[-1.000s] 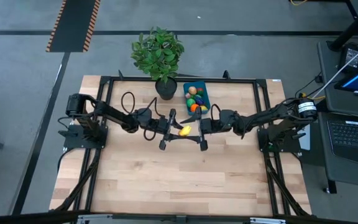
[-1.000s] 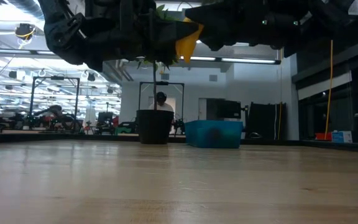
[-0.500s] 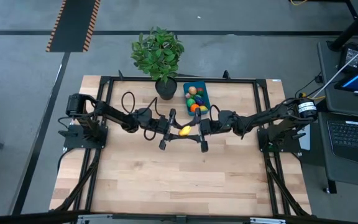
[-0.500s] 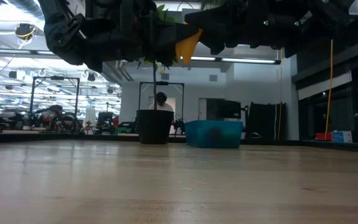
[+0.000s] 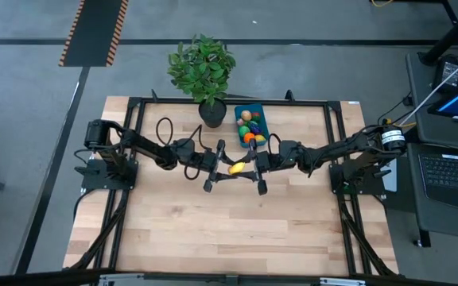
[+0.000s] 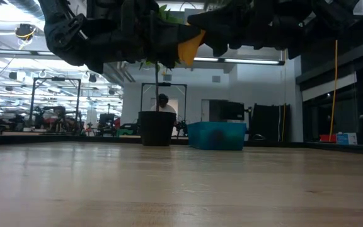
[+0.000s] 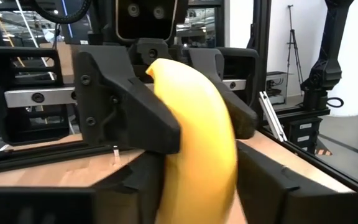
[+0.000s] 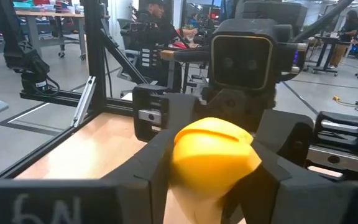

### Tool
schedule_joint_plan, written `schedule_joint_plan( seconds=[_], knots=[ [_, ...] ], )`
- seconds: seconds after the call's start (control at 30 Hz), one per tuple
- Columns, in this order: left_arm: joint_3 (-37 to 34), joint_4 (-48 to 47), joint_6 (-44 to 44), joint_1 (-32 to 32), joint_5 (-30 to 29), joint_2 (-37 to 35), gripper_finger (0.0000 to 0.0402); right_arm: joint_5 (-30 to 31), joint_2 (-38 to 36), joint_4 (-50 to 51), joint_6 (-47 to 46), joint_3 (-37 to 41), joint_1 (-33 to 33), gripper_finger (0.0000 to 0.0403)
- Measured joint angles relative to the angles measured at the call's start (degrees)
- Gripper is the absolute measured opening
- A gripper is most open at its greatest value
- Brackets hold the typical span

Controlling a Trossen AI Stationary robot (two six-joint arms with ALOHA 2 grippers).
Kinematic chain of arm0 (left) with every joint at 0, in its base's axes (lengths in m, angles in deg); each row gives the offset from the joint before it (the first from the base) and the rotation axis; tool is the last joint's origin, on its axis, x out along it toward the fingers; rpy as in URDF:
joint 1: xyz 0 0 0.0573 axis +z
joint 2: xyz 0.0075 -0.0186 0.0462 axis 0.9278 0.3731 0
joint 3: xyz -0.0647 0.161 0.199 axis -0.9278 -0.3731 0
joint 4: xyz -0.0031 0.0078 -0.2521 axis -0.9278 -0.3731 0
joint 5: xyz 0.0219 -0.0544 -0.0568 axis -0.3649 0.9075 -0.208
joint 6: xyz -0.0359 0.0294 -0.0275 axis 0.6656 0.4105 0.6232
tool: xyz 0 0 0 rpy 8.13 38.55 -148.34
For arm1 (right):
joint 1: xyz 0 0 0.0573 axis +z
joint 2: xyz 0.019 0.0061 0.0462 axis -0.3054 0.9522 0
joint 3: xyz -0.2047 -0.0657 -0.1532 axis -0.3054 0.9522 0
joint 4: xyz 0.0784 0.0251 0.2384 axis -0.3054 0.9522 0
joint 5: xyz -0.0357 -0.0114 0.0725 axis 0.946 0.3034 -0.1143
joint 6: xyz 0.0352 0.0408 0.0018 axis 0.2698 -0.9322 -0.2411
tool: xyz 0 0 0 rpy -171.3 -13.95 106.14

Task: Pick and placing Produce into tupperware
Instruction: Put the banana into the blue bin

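A yellow banana [image 5: 234,168] hangs high over the middle of the table between my two grippers, which face each other level. My left gripper [image 5: 227,168] reaches in from the table's left and is shut on it. My right gripper [image 5: 245,167] reaches in from the right and is also shut on it. In the low view the banana [image 6: 191,45] shows as a yellow tip among the dark gripper bodies. The blue tupperware [image 5: 262,119] stands on the table behind them and holds several pieces of produce [image 5: 250,125]. My left gripper pinches the banana's near end [image 7: 194,199] between its two fingers, coming level from the table's left. The banana is lifted clear of the table and curves away toward the other gripper. My right gripper pinches the banana's other end [image 8: 211,177] between its two fingers [image 7: 129,115], coming level from the table's right. That end stands between the fingers, well above the tabletop.
A leafy potted plant [image 5: 203,67] stands at the table's far edge, just left of the tupperware [image 6: 216,135]; its dark pot [image 6: 156,128] shows in the low view. The near half of the wooden tabletop [image 5: 229,230] is bare. A person stands in the room beyond.
My right gripper has shut its fingers onto the banana's free end, with a slight roll of the wrist. The banana and my left gripper have stayed where they were, high over the table's middle.
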Motion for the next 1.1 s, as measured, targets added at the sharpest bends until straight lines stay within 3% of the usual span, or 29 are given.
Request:
schedule_joint_plan(
  seconds=[0.13, 0.3, 0.9, 1.1],
  knots=[
    [0.0, 0.0, 0.0, 0.0, 0.1, 0.0, 0.0222, 0.1, 0.0, -0.1, -0.1, 0.0, 0.0, 0.0143],
    [0.0, -0.2, 0.1, 0.0, 0.1, 0.0, 0.0254, 0.4, 0.0, -0.2, -0.1, 0.0, 0.0, 0.0143],
    [0.0, -1.6, -0.3, 0.0, -0.2, -0.2, 0.0261, 0.2, 0.0, 0.1, -0.5, 0.1, -0.2, 0.0143],
    [-3.8, -1.9, -0.4, 1.4, -0.5, -4.7, 0.0261, 0.1, -3.5, 6.4, -1.6, 0.1, -2.8, 0.0143]
  ],
)
